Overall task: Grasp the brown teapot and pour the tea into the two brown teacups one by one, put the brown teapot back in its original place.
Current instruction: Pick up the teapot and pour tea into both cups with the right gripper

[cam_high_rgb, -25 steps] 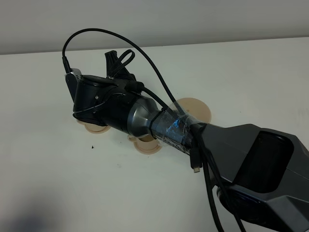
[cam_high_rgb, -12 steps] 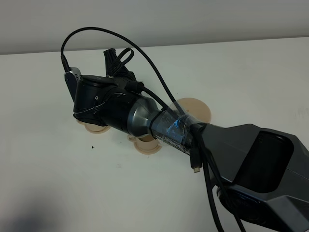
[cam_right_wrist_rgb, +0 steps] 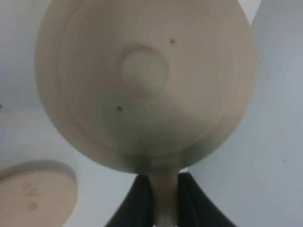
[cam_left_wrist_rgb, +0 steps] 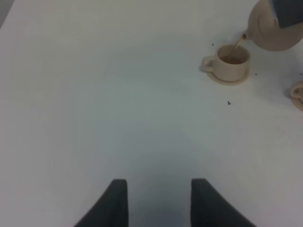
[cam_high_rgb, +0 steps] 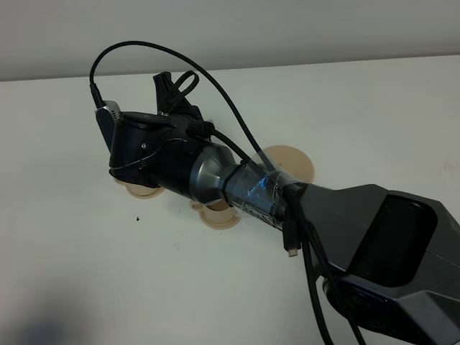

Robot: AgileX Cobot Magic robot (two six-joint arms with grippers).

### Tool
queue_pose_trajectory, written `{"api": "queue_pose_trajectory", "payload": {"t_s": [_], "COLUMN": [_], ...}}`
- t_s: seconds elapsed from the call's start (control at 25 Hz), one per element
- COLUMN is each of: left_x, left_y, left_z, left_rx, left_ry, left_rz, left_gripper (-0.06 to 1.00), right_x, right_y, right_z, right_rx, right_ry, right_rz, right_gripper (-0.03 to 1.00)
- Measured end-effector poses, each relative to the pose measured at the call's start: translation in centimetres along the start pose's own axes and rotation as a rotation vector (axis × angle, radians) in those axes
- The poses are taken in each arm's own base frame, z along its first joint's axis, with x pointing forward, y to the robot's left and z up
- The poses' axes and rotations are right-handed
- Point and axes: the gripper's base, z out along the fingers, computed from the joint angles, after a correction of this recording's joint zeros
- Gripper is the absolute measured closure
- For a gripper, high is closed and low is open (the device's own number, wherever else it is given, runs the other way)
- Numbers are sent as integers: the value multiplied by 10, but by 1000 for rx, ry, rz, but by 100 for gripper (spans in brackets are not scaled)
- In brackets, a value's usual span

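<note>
The right arm reaches across to the left side of the table point(cam_left_wrist_rgb: 94, 104). Its fingers point(cam_right_wrist_rgb: 138, 203) are pinched narrow on the loop handle of the teapot point(cam_left_wrist_rgb: 277, 28), which hangs tilted over the left cup point(cam_left_wrist_rgb: 232, 59), a thin stream running from the spout. That cup looks well filled, so a longer tip could send tea over the rim onto its saucer. With only the thin handle gripped, the pot might swing or slip when levelled. The second cup point(cam_high_rgb: 219, 217) sits just to the right, easy to clip on the way to the wide saucer point(cam_high_rgb: 291, 162). The left fingers point(cam_left_wrist_rgb: 116, 203) stand wide, holding nothing.
</note>
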Motion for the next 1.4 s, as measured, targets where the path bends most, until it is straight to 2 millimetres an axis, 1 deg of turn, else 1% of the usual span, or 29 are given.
{"api": "queue_pose_trajectory", "payload": {"t_s": [1.4], "left_x": [0], "left_y": [0], "left_z": [0], "left_rx": [0], "left_ry": [0], "left_rz": [-1], "left_gripper": [58], "right_x": [2], "right_y": [-2], "right_z": [0], "right_rx": [25], "right_ry": [20], "right_rz": [-25], "right_gripper": [84]}}
